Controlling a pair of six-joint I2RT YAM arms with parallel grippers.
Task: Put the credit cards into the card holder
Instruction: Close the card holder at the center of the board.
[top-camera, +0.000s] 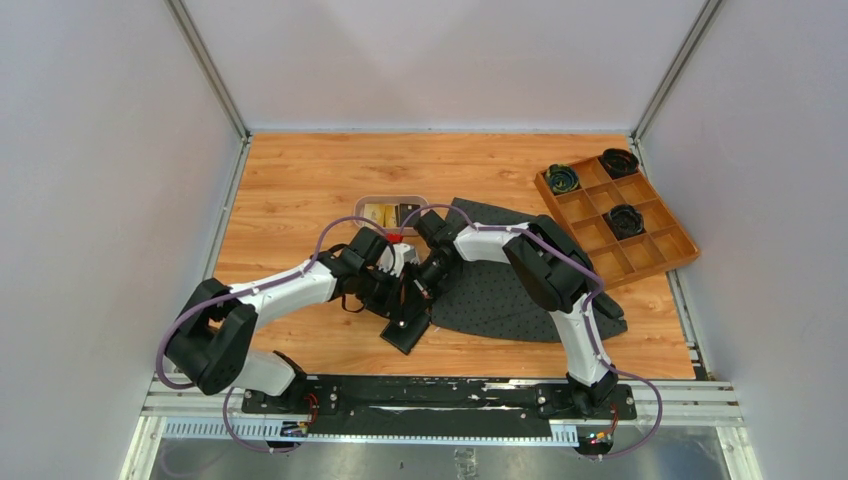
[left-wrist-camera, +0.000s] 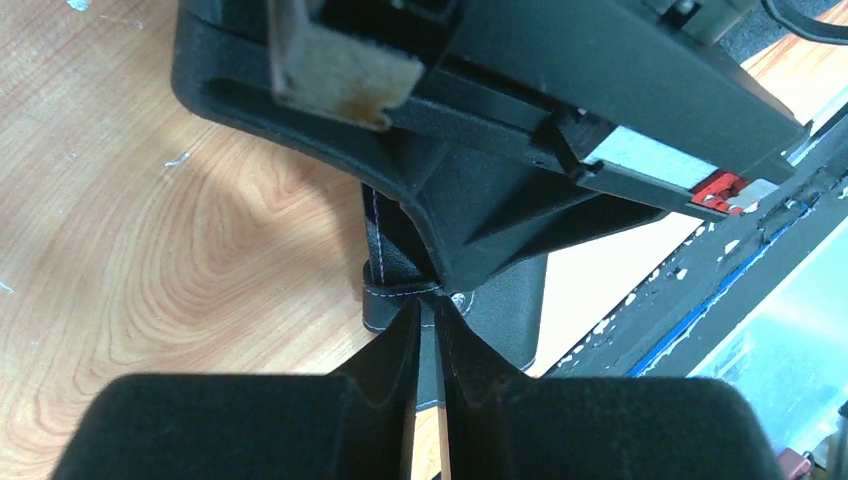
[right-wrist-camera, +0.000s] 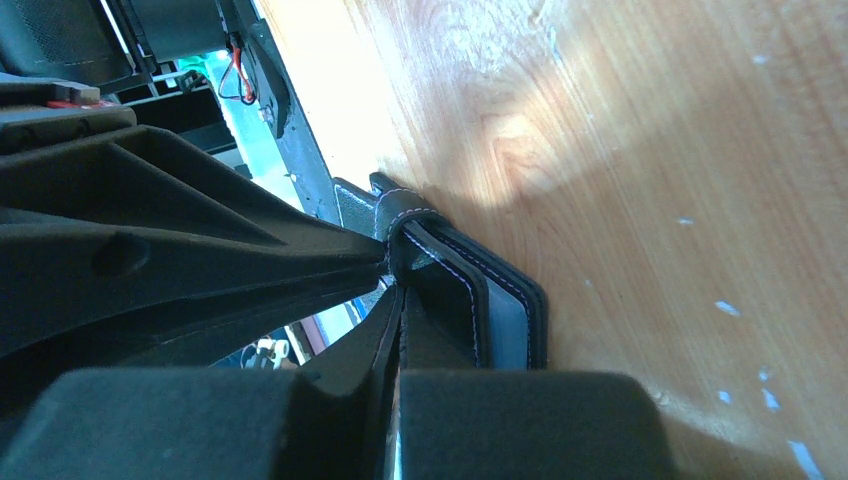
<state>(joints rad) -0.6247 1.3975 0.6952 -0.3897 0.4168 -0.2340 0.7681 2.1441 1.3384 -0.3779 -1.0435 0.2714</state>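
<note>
Progress: no card is loaded yet. The credit cards (top-camera: 380, 213) lie in the pinkish tray (top-camera: 392, 198), just beyond the arms. The card holder (top-camera: 408, 330) is held between both arms, low over the near half of the table (top-camera: 300, 180).

Right pincer (right-wrist-camera: 393, 290): closed on one stitched leaf.

Left pincer (left-wrist-camera: 425, 320): closed to a slit, apparently nipping the opposite leaf; the contact is partly hidden.

Holder: black leather, pale stitching, strap tab, layers slightly parted.

Remaining: open it, then fetch and insert each card.
</note>
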